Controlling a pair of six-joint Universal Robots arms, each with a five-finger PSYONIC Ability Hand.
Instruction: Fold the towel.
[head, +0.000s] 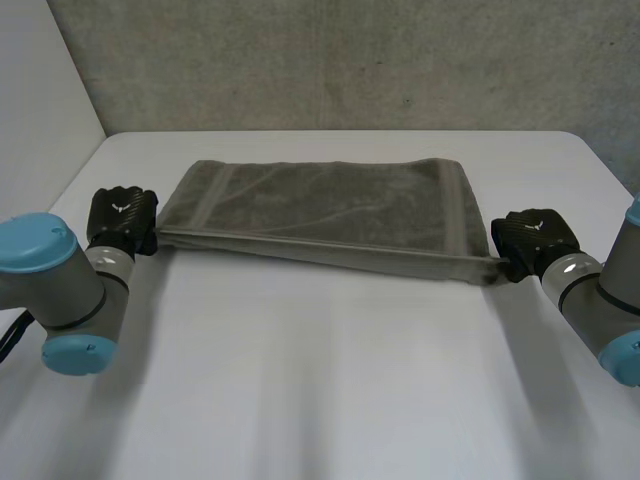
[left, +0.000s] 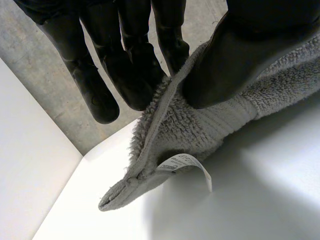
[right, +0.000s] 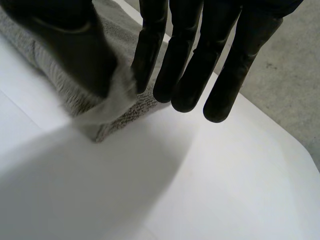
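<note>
Left hand (head: 122, 217) and right hand (head: 535, 240) each pinch a near corner of the towel (head: 320, 205), pulling that edge taut, probably for an even fold.

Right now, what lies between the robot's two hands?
The grey towel: its near edge runs from the left hand to the right hand, each pinching a corner, seen in the head view.

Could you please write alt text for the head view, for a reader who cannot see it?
A grey towel lies spread across a white table. Its near edge is pulled taut between the robot's left hand, which grips the near left corner, and the right hand, which grips the near right corner.
</note>
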